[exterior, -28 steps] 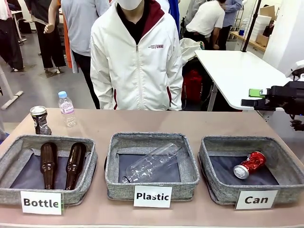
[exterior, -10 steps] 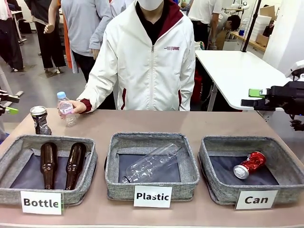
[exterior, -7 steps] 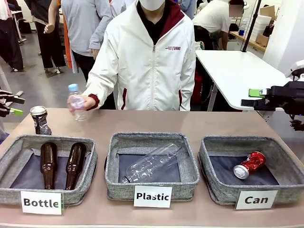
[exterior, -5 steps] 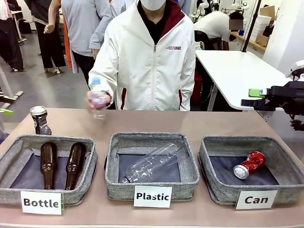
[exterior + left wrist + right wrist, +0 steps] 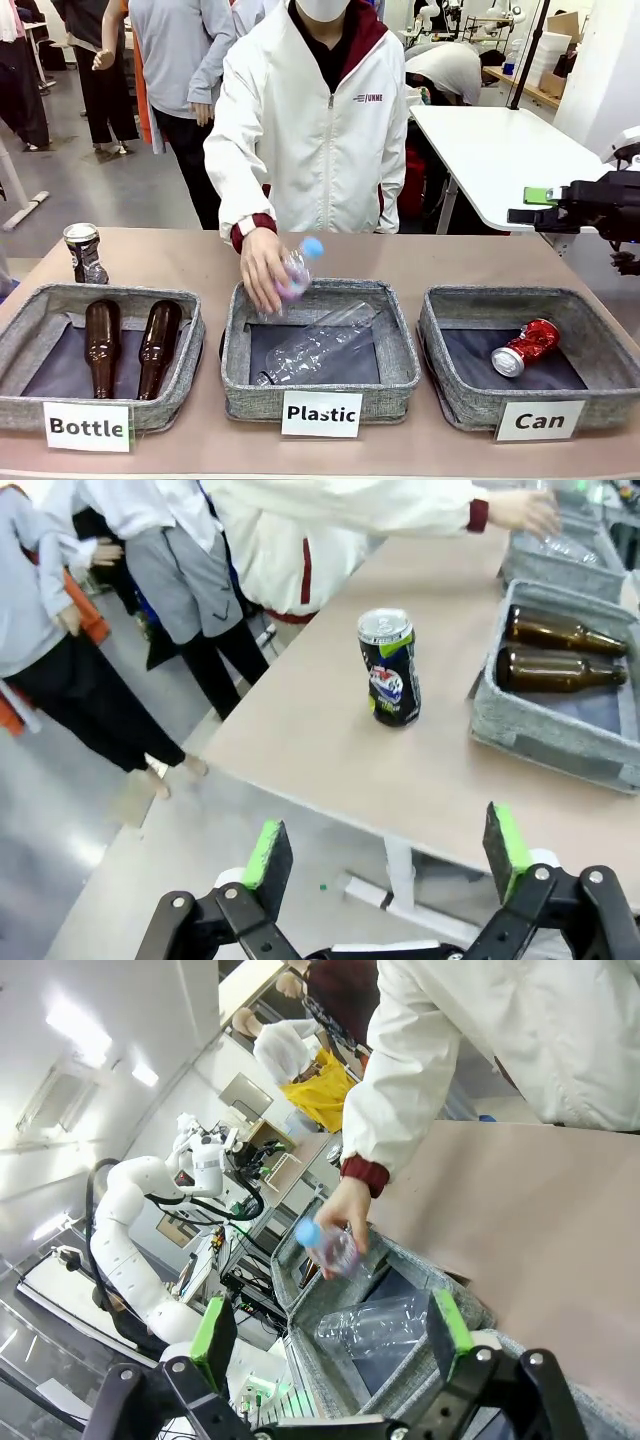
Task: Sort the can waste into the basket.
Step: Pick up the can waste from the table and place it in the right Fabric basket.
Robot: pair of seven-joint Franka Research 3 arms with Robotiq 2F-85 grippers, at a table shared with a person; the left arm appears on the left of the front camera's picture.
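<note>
At the far left corner of the table, the dark can (image 5: 83, 252) stands upright on bare tabletop just beyond the Bottle basket (image 5: 165, 408). It sits outside every bin, so it is the one piece of can waste not yet sorted. The left gripper (image 5: 385, 845) hangs off the table's left edge with its jaws spread wide and nothing between them. It points at that can, which reads as a set-up for a reach.

At the right, the red can (image 5: 525, 347) lies on its side inside the basket labelled "Can" (image 5: 455, 392), so that half looks done. The right gripper (image 5: 332, 1325) is likewise wide open and empty, held beyond the table's right end, probably to leave room.

In the middle, the person's hand (image 5: 262, 275) holds a small plastic bottle (image 5: 296, 268) tipped over the far rim of the Plastic basket (image 5: 240, 395), where a larger clear bottle (image 5: 320, 345) already lies.
</note>
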